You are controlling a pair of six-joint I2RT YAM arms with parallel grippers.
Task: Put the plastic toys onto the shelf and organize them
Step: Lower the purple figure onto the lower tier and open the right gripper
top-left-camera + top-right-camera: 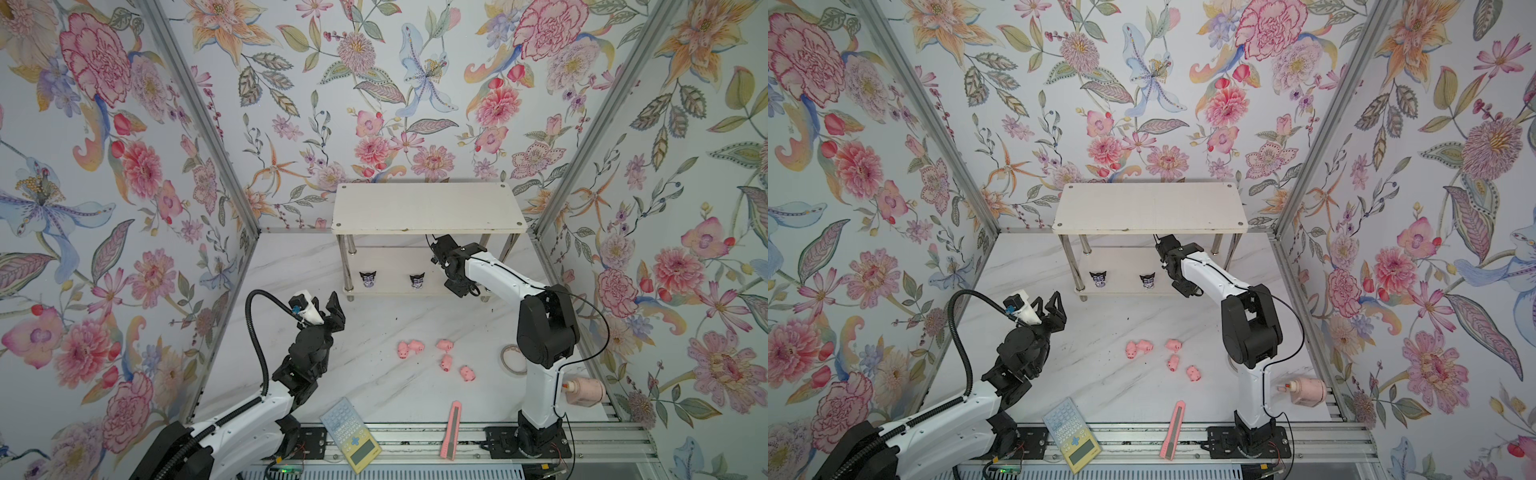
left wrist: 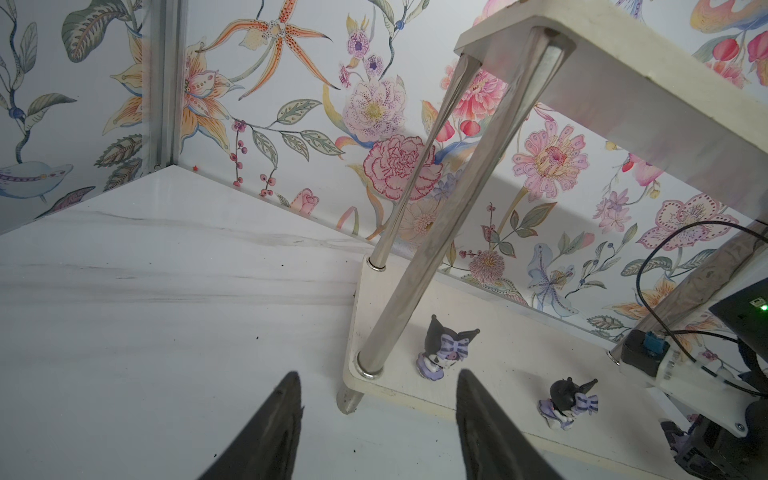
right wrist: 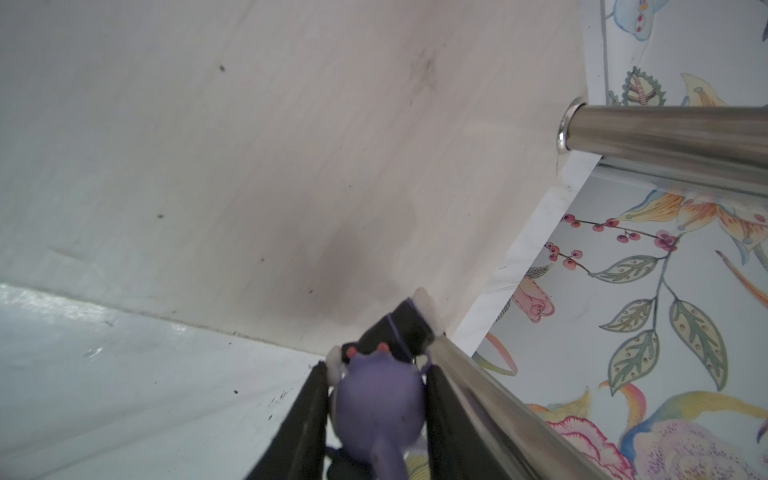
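Placement note, third black-and-purple figurine (image 3: pixel 378 403): my right gripper (image 3: pixel 376 374) is clamped on it, reaching under the top board (image 1: pixel 428 208) of the shelf (image 1: pixel 505 207), at the right end of the lower board (image 1: pixel 390 266). My left gripper (image 1: pixel 1048 306) hangs spread and empty above the bench (image 1: pixel 365 374), left of the shelf.

Risks:
- In the right wrist view one gripper finger lies right against the front chrome leg (image 3: pixel 478 386). Opening the jaws there could press that finger on the tube and nudge the whole rack (two figurines (image 1: pixel 368 278) stand on that board and look easy to topple).
- The held piece sits close to the board's edge and seems tilted. Whether its base touches, I cannot tell. Let go askew, it may roll off.

Materials: figurines are hard glossy plastic, rounded bodies, pointed ears, small bases. The leg is slick polished tube. The board is matte white, scuffed and smudged. The bench is smooth and marble-patterned. Five soft-pink pigs (image 1: pixel 444 344) lie scattered on it, not yet shelved.
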